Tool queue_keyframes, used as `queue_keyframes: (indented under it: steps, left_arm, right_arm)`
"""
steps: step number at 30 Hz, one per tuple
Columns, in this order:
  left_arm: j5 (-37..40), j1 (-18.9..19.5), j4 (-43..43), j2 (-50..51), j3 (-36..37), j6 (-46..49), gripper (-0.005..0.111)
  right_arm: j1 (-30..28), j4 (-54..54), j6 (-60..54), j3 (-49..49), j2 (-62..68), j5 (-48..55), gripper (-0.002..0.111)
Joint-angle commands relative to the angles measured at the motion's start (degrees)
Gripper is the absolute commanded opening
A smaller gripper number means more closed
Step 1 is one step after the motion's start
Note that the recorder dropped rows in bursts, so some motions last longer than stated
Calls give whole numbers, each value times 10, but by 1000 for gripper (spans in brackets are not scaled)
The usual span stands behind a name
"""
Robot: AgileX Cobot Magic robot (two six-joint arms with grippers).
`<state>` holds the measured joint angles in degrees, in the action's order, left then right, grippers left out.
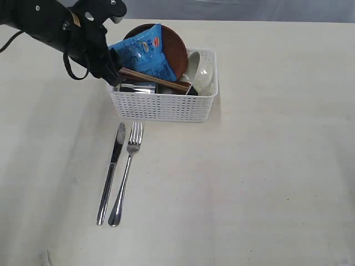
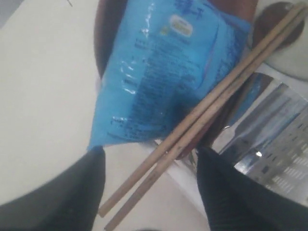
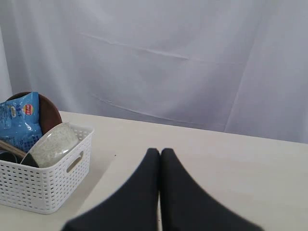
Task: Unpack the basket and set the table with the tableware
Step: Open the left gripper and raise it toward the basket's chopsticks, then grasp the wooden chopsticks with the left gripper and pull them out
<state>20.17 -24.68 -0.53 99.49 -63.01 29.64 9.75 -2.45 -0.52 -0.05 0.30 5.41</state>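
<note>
The white basket [image 1: 163, 105] holds the brown plate [image 1: 178, 49] and grey-green bowl [image 1: 203, 72] on edge, the wooden chopsticks [image 1: 158, 81] lying across, and the steel cup [image 1: 138, 87]. I cannot pick out the spoon. Knife [image 1: 112, 166] and fork [image 1: 127, 169] lie side by side on the table [image 1: 266, 177] in front of the basket. My left gripper [image 1: 112, 76] is at the basket's left end. It is open, with the chopsticks' [image 2: 207, 108] ends between its fingers [image 2: 72, 192], untouched. My right gripper [image 3: 160, 154] is shut on nothing, high over the table beside the basket [image 3: 43, 187].
A blue snack packet [image 1: 145, 52] leans on the plate, over the chopsticks' far side. The left arm [image 1: 50, 22] reaches in from the top left. A pale curtain [image 3: 192, 62] backs the table.
</note>
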Motion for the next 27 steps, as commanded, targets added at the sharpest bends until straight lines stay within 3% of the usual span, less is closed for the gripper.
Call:
queue_keyframes:
  steps: [1, 7, 15, 19, 27]
  left_arm:
    - [-3, 1, 1, -1, -3, 52, 54]
    - [49, 1, 5, -1, -3, 198, 54]
    - [57, 1, 38, -1, -3, 290, 54]
    - [59, 1, 127, -1, -3, 290, 54]
    - [33, 1, 143, -1, -3, 293, 54]
  right_arm:
    - [-3, 0, -2, 0, -3, -6, 0]
    - [-3, 0, -2, 0, -3, -6, 0]
    - [-3, 0, -2, 0, -3, -6, 0]
    - [-3, 0, -2, 0, -3, -8, 0]
    - [-3, 0, -2, 0, -3, -8, 0]
